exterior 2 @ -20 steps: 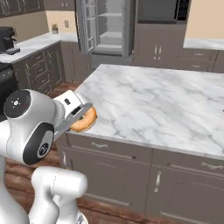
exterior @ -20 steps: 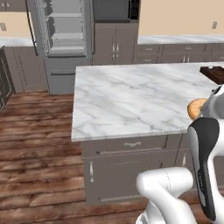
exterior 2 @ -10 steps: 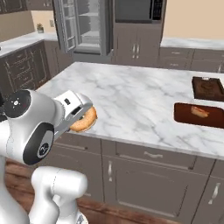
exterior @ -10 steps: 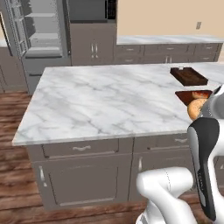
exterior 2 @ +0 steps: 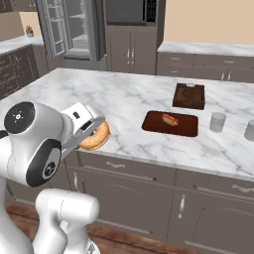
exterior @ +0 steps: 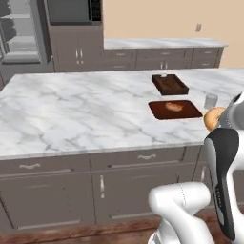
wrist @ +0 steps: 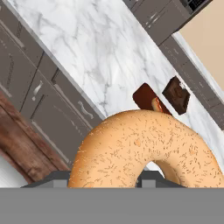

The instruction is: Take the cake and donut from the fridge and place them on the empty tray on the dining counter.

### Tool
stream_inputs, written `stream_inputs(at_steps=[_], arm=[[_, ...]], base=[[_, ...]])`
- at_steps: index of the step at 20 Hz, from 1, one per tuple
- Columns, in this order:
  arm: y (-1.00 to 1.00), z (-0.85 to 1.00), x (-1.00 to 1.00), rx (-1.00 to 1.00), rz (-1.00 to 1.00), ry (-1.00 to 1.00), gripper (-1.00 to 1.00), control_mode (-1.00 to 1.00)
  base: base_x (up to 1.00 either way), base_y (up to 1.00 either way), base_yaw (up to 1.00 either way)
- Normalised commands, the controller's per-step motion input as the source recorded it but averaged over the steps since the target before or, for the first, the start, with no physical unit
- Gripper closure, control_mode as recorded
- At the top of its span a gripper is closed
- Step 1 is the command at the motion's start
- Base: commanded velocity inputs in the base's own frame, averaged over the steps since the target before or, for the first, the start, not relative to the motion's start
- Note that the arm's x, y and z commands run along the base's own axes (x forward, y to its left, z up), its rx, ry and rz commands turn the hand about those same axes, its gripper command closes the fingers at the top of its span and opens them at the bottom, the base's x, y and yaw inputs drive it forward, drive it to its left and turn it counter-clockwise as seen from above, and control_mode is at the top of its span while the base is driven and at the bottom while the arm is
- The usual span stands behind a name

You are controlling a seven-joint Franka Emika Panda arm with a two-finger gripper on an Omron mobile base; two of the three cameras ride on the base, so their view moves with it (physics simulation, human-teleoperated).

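My base has rolled along the counter (exterior 2: 124,99) since a moment ago, so the fridge (exterior 2: 69,30) slid off left and two brown trays (exterior 2: 170,123) came into view, while my pincer (exterior 2: 92,133) stays clamped on the donut (exterior 2: 95,136), right at the counter's near edge.

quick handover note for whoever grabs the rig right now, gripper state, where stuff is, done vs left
Gripper: shut on the donut, held at the near edge of the dining counter.
Fridge: door open, behind the counter.
On the counter: two dark brown trays, the nearer with a small piece of food, and two cups.
Done: donut out of the fridge.
Left: find the empty tray, set the donut on it, then handle the cake.
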Motion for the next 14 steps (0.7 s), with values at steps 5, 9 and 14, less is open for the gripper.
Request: stream_inputs(at_steps=[5,9,14], arm=[[0.00,0.00,0.00,0.00,0.00,0.00,1.00,1.00],[0.00,0.00,0.00,0.00,0.00,0.00,1.00,1.00],[0.00,0.00,0.00,0.00,0.00,0.00,1.00,1.00]], base=[[0.00,-1.00,0.00],[0.00,-1.00,0.00],[-0.02,-1.00,0.00]])
